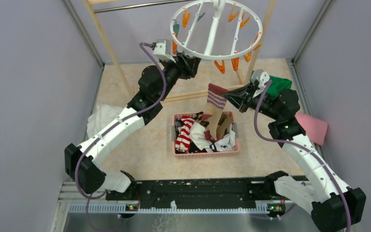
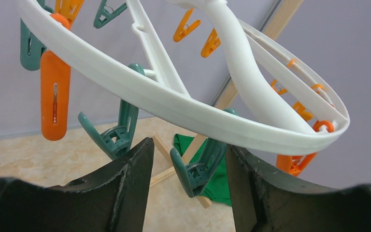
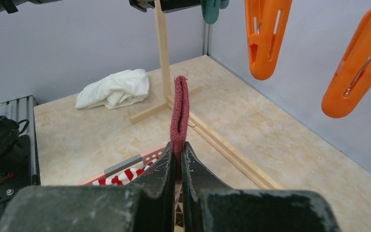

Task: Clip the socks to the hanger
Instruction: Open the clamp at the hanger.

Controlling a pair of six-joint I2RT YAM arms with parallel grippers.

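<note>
The right end effector [image 3: 178,162] is clenched on the maroon cuff of a tan sock [image 1: 216,99], its fingers pinching the folded edge so the cuff stands up between them. The sock hangs from that grip with its toe down in the basket [image 1: 205,153], where the other socks [image 1: 186,133] lie.

The left end effector [image 2: 188,146] is released, about half open, and straddles a teal peg [image 2: 198,169] hanging under the rim of the hanger [image 2: 174,102]. Whether either finger touches the peg I cannot tell.

The step in hand looks like readying a peg for the first sock. No sock is clipped yet, so the task is at an early stage. Next, the left probably has to squeeze the peg's handles to spread its mouth. The right must then lift the cuff from over the bench into that mouth.
</note>
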